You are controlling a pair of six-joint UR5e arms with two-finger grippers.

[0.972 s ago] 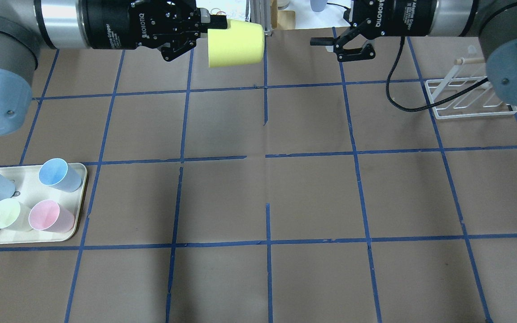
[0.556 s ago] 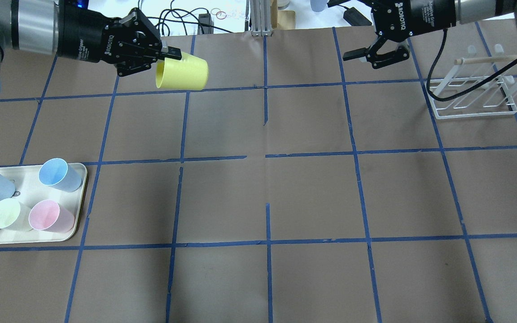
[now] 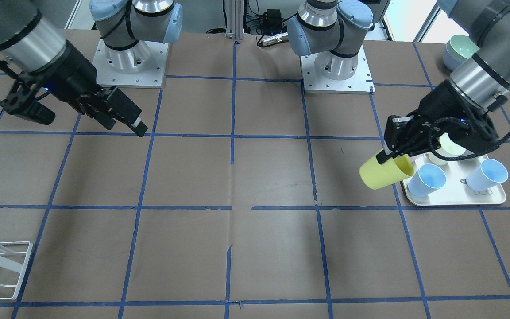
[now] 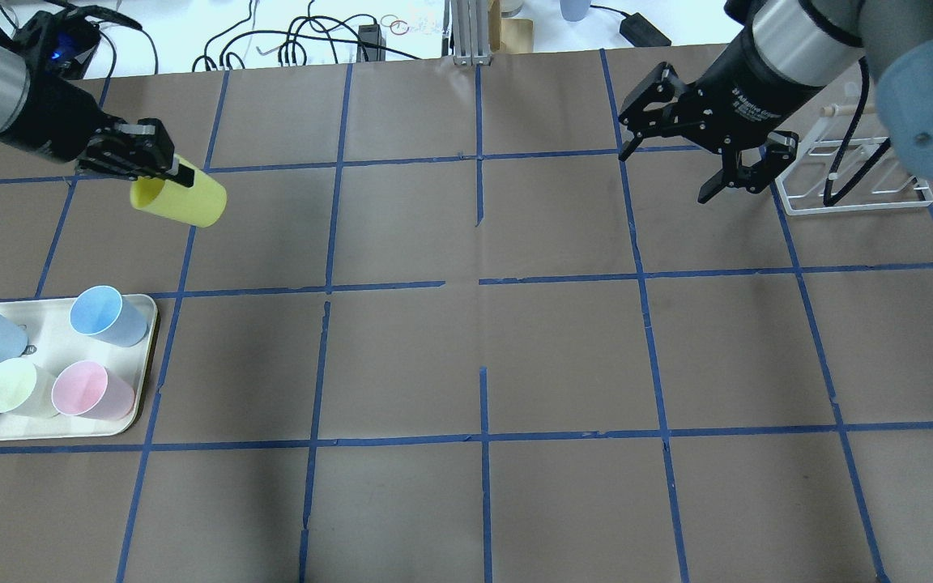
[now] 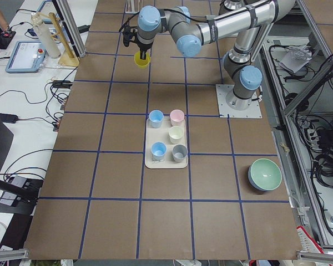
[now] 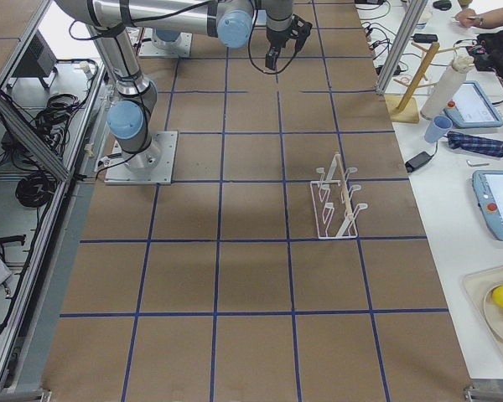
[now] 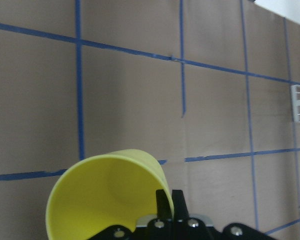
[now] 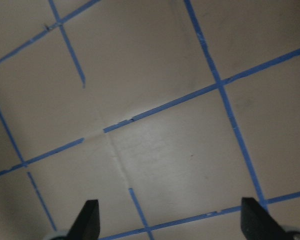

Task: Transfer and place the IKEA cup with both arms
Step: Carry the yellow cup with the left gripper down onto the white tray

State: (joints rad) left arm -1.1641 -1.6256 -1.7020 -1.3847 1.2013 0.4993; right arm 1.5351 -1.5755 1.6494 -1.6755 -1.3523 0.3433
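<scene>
The lime-yellow IKEA cup [image 4: 183, 201] hangs tilted above the table's far left, its mouth toward the left arm. My left gripper [image 4: 177, 173] is shut on the cup's rim, one finger inside and one outside. It also shows in the front view [image 3: 384, 173] beside the tray, and in the left wrist view [image 7: 102, 195]. My right gripper [image 4: 667, 172] is open and empty, above the table at the far right next to the wire rack. Its fingers [image 8: 90, 220] frame bare table in the right wrist view.
A cream tray [image 4: 145, 324] with several pastel cups sits at the left, just near of the held cup. A white wire rack [image 4: 855, 204] stands at the far right. A green bowl [image 5: 265, 174] sits by the robot's left side.
My left arm has swung the cup from the far middle out to the left and lower, toward the tray. My right gripper has dropped and turned beside the rack, still open.
</scene>
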